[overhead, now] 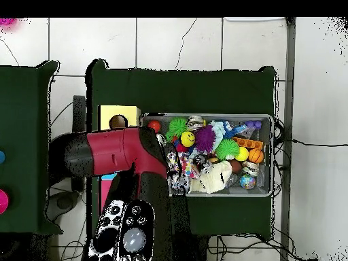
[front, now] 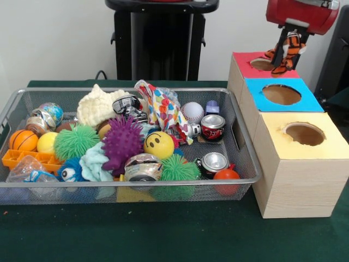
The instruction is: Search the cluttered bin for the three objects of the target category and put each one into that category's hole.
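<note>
My gripper (front: 288,54) is shut on the orange tiger with black stripes (front: 294,43) and holds it just above the red-topped hole (front: 263,64), with the tiger's legs hanging at the hole's far rim. The silver mesh bin (front: 131,182) lies to the left of the boxes, full of clutter. A cream ribbed soft thing (front: 99,105) lies at the bin's back; it also shows in the overhead view (overhead: 215,178). I cannot make out a brown teddy. In the overhead view the red arm (overhead: 109,153) hides the gripper, the tiger and the red hole; the bin (overhead: 272,156) shows to its right.
The blue-topped hole (front: 281,94) and the yellow-topped hole (front: 305,134) are nearer the camera in the same row of boxes. The bin holds a purple spiky ball (front: 121,143), green spiky balls (front: 75,141), a yellow smiley ball (front: 158,144), cans (front: 212,126) and a baseball (front: 192,112).
</note>
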